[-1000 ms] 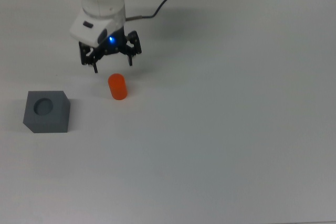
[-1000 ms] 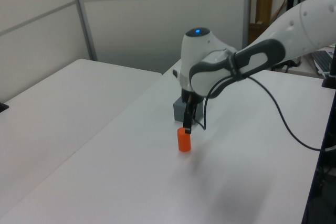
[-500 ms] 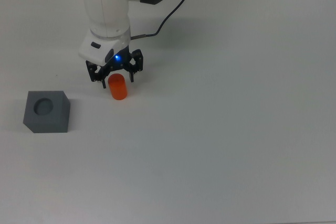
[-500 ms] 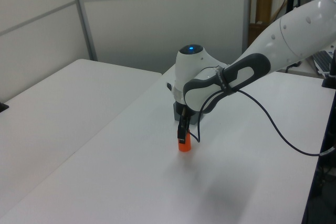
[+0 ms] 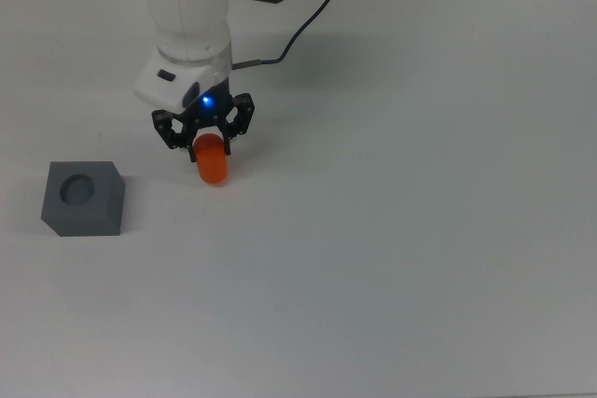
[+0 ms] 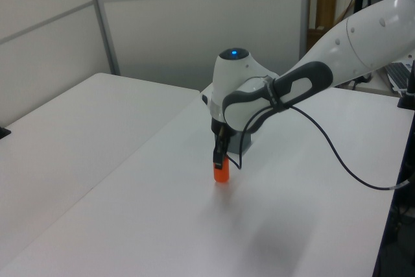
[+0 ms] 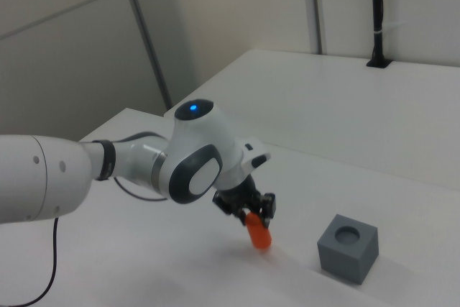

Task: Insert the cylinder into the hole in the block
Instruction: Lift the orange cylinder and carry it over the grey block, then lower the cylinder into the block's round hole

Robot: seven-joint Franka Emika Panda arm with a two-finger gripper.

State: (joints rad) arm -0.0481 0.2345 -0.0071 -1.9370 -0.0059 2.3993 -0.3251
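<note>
On the white worktop (image 5: 420, 230), the pincer (image 5: 204, 133) straddles the orange cylinder's (image 5: 212, 161) top, fingers closed, gripping it; the block (image 5: 83, 198) sits apart, nearer the top view's left edge.

Top view overhead looking down, left and right views oblique, opposite sides

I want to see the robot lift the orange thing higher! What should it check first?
1. End effector straddles the orange cylinder: ok.
2. Fingers closed on it: ok.
3. Cylinder just off the table: ok; the right view suggests a tilt.
4. Hole in the grey block empty and facing up: ok.
5. Path toward the block, at the top view's left, free: ok.
</note>
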